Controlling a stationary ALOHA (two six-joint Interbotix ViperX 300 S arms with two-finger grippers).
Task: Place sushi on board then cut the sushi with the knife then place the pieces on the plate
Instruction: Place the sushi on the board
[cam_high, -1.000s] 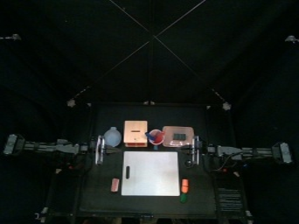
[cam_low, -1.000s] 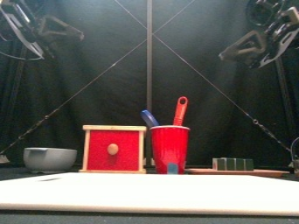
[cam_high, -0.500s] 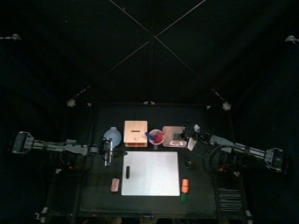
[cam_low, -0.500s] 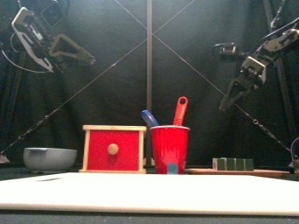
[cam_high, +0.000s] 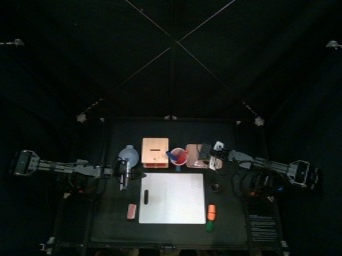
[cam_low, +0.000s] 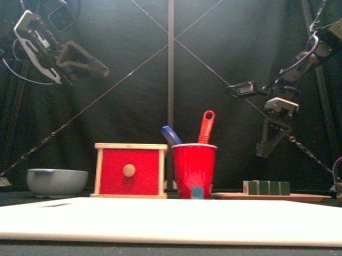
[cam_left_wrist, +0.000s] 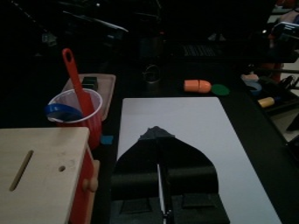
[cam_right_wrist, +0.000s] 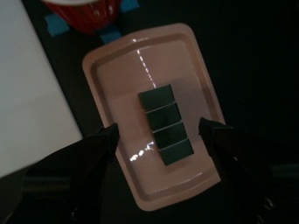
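White cutting board (cam_high: 173, 197) fills the lower middle of my top view. Behind it stand the wooden box (cam_high: 155, 153) at centre-left and the pink tray (cam_high: 203, 155) at centre-right. The red cup (cam_high: 178, 156) sits between them, holding a blue knife (cam_low: 171, 134) and a red knife (cam_low: 206, 125). The sushi roll (cam_right_wrist: 163, 125) lies on the tray, four blocks in a row. My right gripper (cam_right_wrist: 160, 131) hangs above it, jaws spread wide and empty. My left gripper (cam_left_wrist: 156, 133) hovers by the board's left edge, jaws pressed together, gripping nothing.
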